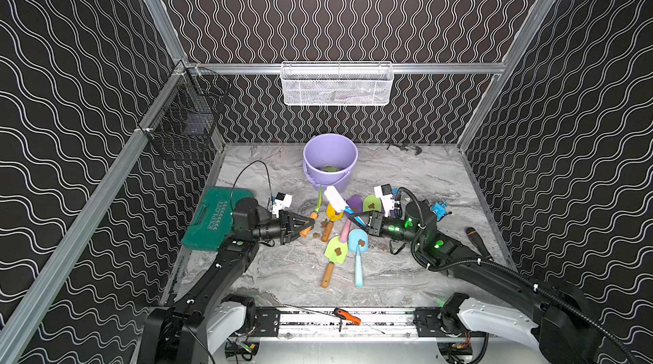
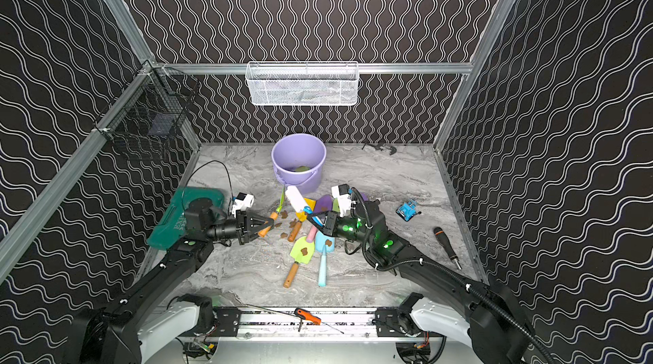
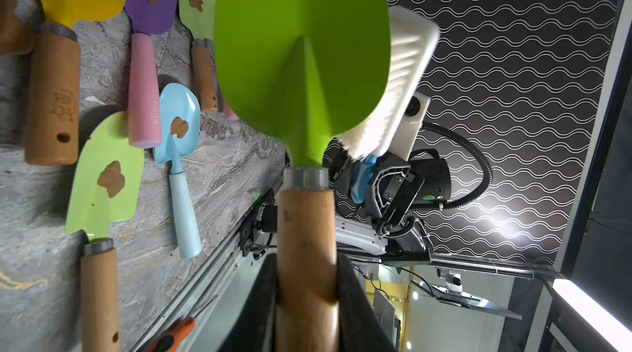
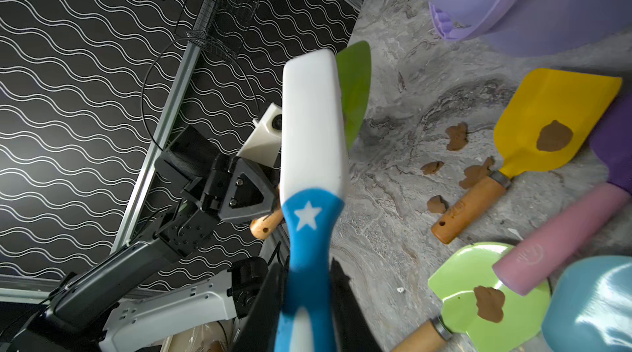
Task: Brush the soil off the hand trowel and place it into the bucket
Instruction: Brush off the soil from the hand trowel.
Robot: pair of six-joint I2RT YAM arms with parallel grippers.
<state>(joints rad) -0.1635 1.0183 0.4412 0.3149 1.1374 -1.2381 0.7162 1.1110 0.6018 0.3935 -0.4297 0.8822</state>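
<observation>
**Hand trowel** [image 3: 301,59], with lime-green blade and wooden handle [image 3: 306,247], is held clear of the marble-patterned table [image 1: 459,182]. The long axis is directed from the left gripper [image 1: 302,227] toward the bucket [image 1: 328,150]. The handle end is lowest and nearest the robot. The blade tip is raised and pointed at the bucket's front wall, just short of it. In both top views the blade is seen edge-on, turned on its side.

**Writing.** "EXPLOIT" is read in pale letters on the dark green case [image 1: 212,217] lying beside the left arm. A white star is printed on the blue grip of the brush [image 4: 311,121]. Marks embossed on a pink handle [image 4: 561,241] cannot be read.

**Left gripper.** The jaws are closed on the wooden handle near its end, one finger pressed to each side.

**Right gripper** [image 4: 304,306]. The jaws are clamped on the brush's blue grip. The white head is carried alongside the green blade, and in the left wrist view its bristles [image 3: 386,100] are laid against the blade's edge.

**Soil** [image 4: 456,136] is scattered as brown clumps on the table between the held trowel and a yellow trowel [image 4: 554,111], which lies flat with a clump on its blade. The bucket stands upright at the back of the table, beyond the tools.
</observation>
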